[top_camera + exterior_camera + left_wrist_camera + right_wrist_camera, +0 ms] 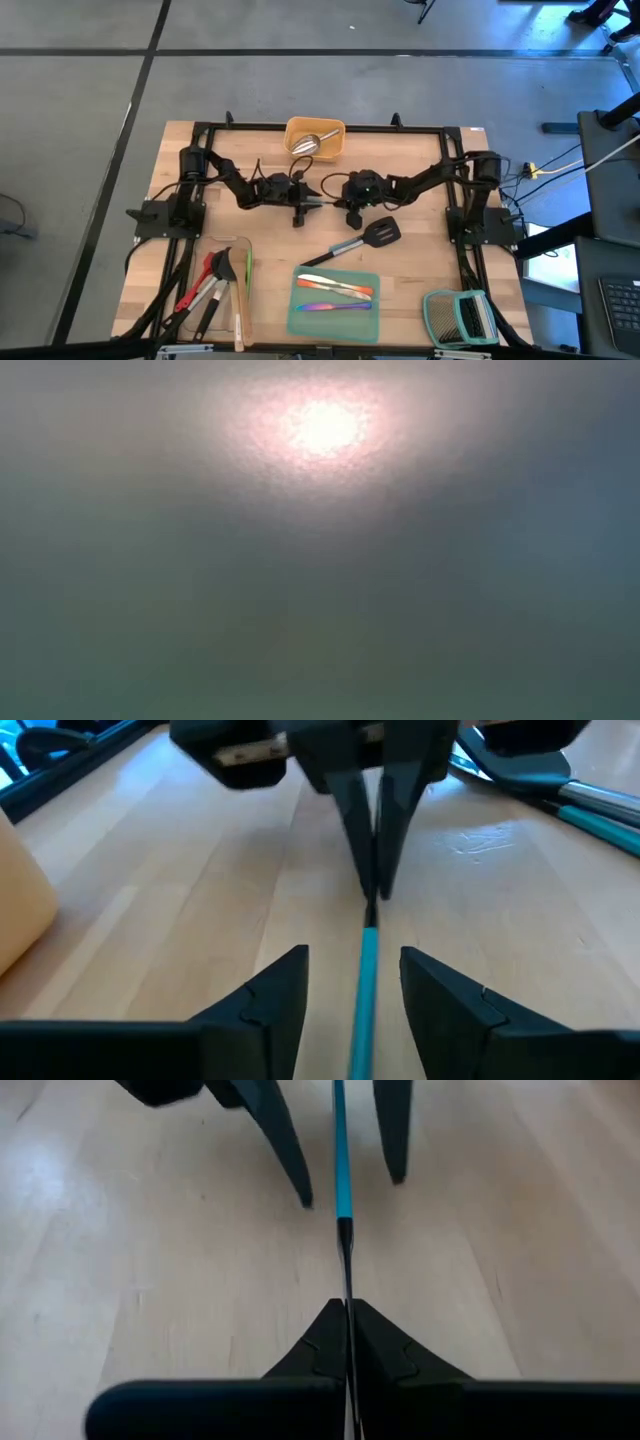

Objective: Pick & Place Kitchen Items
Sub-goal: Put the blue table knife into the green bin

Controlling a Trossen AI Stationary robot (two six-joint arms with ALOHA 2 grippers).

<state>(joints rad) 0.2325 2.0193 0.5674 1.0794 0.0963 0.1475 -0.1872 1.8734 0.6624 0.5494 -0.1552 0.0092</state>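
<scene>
At the table's middle my two grippers meet nose to nose. A thin utensil with a blue handle (365,990) runs between them. My right gripper (347,1305) is shut on its dark end. My left gripper (355,955) is open, one finger on each side of the blue handle (342,1150) with a gap to both. In the high view the left gripper (303,205) and the right gripper (335,197) stand just in front of the yellow tray. The low view shows only a blur. My right gripper pinches the utensil's thin dark part (347,1275), just past the blue handle, between its two fingers. The utensil runs straight on from the fingers, toward the table's left. Its handle reaches in between the left gripper's fingers.
A yellow tray (338,130) at the far edge holds a steel scoop (308,145). A black slotted turner (367,238) lies on the wood near the right gripper. Near the front stand a clear tray (243,262) with red and black tools, a teal tray (292,312) with cutlery, and a slatted rack (460,318).
</scene>
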